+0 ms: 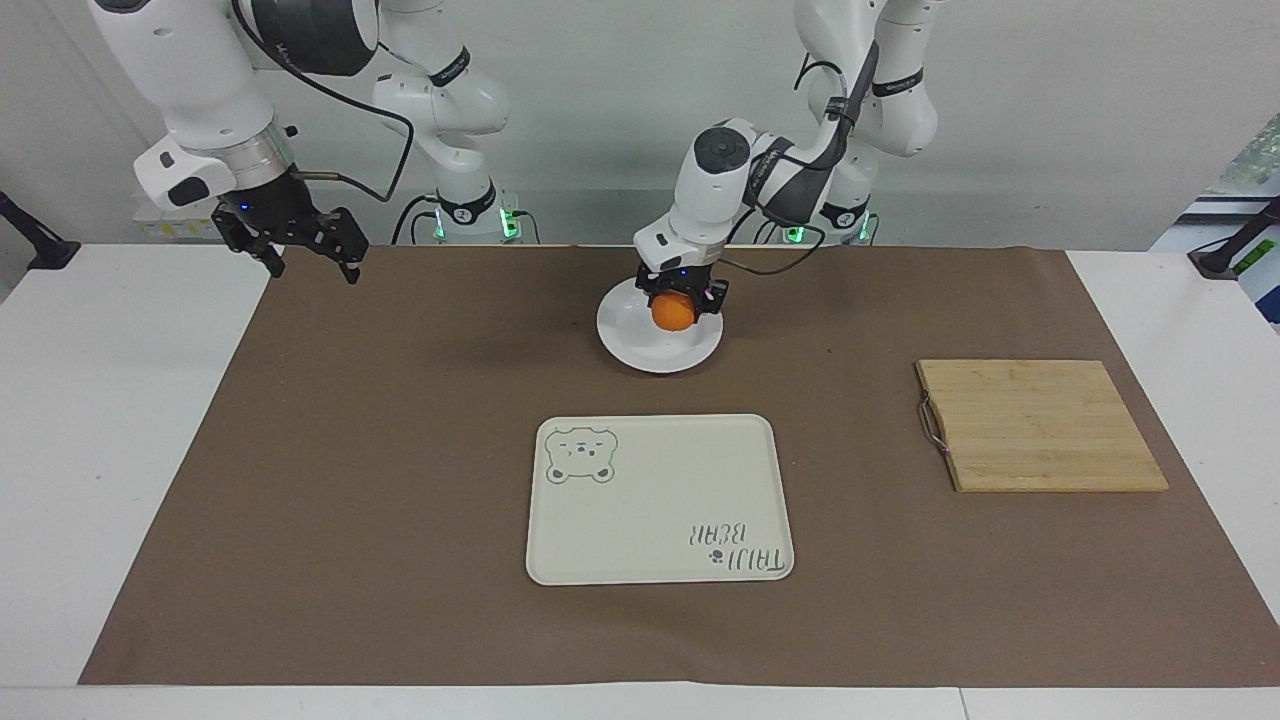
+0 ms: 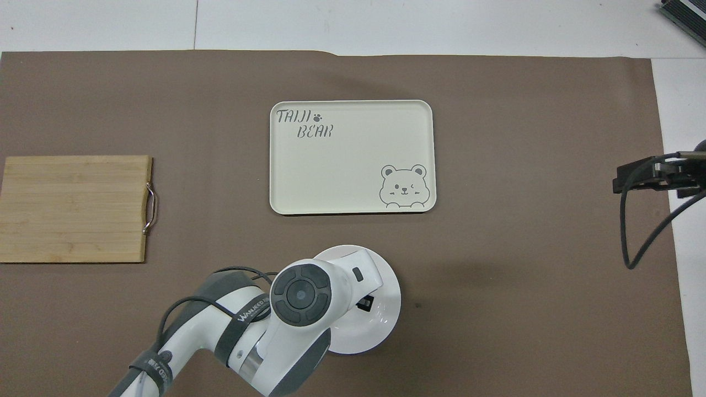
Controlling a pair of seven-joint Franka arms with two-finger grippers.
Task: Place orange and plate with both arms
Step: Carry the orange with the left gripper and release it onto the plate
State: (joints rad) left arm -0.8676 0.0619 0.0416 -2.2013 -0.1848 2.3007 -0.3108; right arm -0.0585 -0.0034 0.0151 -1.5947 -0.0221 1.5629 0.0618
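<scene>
orange (image 1: 673, 312): clamped in left tool (image 1: 679, 302), hanging over the plate (image 1: 628, 340), roughly above its middle; in the overhead view the arm hides it.
left tool: closed tight on the orange, fingers either side of it.
step: set orange on plate. Judgement: go straight down until the fruit meets the dish floor, then open; releasing from height would likely let it roll to the rim or off. Lift vertically so the fingers don't nudge it.
right tool (image 1: 300, 243): parked over the desk's edge at the right arm's end, about 9 o'clock of the plate in the facing view; jaws wide, nothing in them. Waiting.
tray (image 1: 660, 498): cream, bear print, bare; 6 o'clock of the plate in the facing view.
cutting board (image 1: 1040, 425): wooden, bare, about 4 o'clock, left arm's end.
surface: brown mat (image 1: 400, 450) over white desk (image 1: 110, 420), flat.
room: plain white wall.
</scene>
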